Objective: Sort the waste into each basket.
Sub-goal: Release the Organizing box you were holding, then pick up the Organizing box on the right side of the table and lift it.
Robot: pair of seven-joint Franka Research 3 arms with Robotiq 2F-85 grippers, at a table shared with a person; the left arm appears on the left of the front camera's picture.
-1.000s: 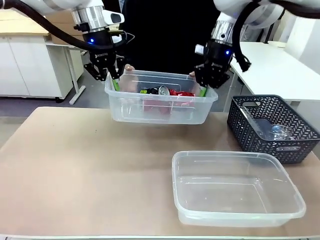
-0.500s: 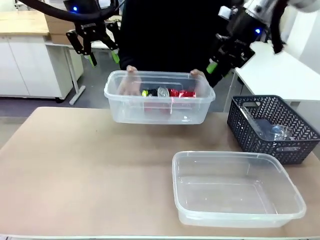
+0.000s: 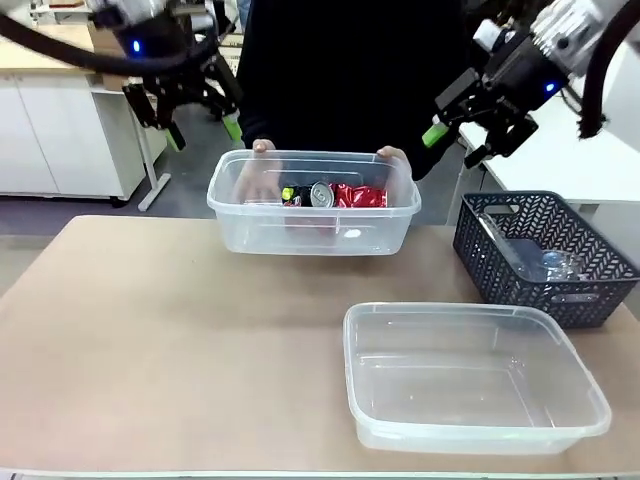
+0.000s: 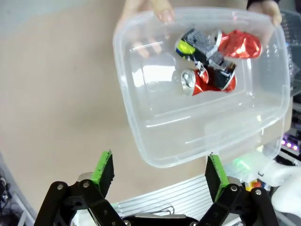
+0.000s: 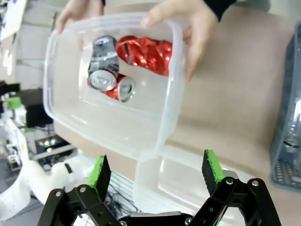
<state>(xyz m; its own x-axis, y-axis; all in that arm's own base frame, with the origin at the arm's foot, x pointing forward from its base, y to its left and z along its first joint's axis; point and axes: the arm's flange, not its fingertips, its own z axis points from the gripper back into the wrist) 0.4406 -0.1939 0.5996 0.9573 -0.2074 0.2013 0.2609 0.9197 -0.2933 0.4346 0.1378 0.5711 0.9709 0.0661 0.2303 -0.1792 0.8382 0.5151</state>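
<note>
Clear plastic, rounded at the corners, the rectangular tub (image 3: 300, 232) holding crushed red-and-silver drink cans (image 3: 337, 195) sits at 12 o'clock over the far edge of the beige tabletop (image 3: 150, 330), now carried by the person's fingers (image 3: 261, 149) alone. A second ago both robot hands were clamped on its short ends; since then they have let go and swung up and outward. The robot's left hand (image 3: 203, 130) hangs at 10 o'clock from the tub and the right hand (image 3: 465, 142) at 2 o'clock, each with green pads spread wide and nothing between them. The can tub looks handed over, so that half of the sorting seems finished. The second clear tub (image 3: 450, 432) at 5 o'clock is bare. What appears to be a clear plastic bottle (image 3: 545, 262) lies in the dark grey lattice basket (image 3: 590, 300) at 3 o'clock, so bottles likely come next.
</note>
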